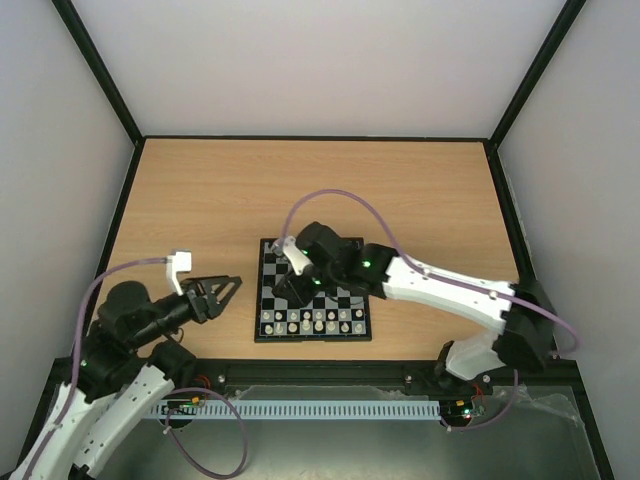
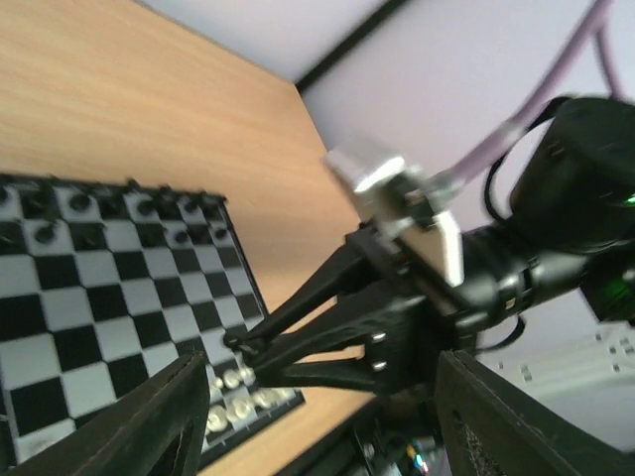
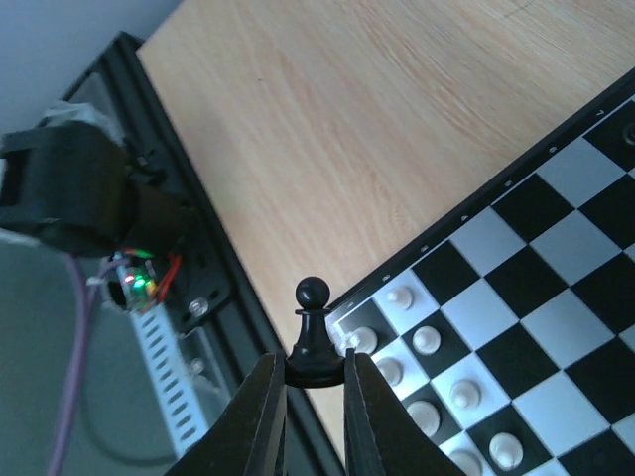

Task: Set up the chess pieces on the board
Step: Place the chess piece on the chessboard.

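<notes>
Pale walls [image 1: 320,60] close in a wooden table [image 1: 200,200], and the board [image 1: 315,338] lies toward its near edge, about midway between the arms. The right pincer [image 3: 313,369] is closed on a black pawn [image 3: 312,327], gripping its round base from both sides, head upward. The pawn hangs by the board's near left corner, and I cannot tell whether it touches anything below. The left pincer [image 1: 230,289] stands well open and empty, over bare wood left of the board.

Such a pawn is likely very light, hard and smooth, so it may slip or twist between the fingers if squeezed off-centre. The wide base, where it is held now, looks the safest hold; the thin neck would give less to bear on. Set down, it could easily tip or knock a neighbour.

The board carries white pieces [image 1: 318,322] in its two near rows, seemingly full. Black pieces [image 2: 44,234] stand along the far rows in the left wrist view, though I cannot count them.
</notes>
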`<act>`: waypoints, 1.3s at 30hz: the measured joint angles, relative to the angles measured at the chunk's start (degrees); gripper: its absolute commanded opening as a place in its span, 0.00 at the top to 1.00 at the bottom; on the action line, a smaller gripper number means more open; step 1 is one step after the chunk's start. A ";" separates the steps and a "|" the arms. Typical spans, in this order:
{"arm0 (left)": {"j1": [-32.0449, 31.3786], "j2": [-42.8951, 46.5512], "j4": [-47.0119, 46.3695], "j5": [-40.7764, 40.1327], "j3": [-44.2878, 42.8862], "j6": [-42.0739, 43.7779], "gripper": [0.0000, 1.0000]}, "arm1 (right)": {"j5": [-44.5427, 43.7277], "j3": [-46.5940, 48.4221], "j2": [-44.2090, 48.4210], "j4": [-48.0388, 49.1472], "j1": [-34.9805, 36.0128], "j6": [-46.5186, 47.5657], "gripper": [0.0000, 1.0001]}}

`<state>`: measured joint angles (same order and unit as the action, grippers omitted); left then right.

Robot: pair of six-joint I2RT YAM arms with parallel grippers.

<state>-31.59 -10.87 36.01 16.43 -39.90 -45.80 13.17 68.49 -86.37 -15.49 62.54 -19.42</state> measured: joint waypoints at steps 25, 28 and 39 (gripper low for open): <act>0.00 -9.64 -21.22 35.47 16.85 -1.38 0.39 | 15.15 -10.86 12.83 0.76 0.94 4.55 0.87; 0.00 -9.64 -21.88 36.11 17.31 -1.75 0.46 | 15.80 -10.80 11.65 0.81 1.40 5.07 0.87; 0.00 -9.68 -23.50 37.64 18.88 -2.01 0.58 | 16.68 -7.96 10.16 0.87 1.60 6.08 0.87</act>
<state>-31.59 -20.56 12.51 54.06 -21.02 -47.81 29.85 60.53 -76.20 -14.61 64.14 -13.34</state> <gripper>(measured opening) 0.454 0.136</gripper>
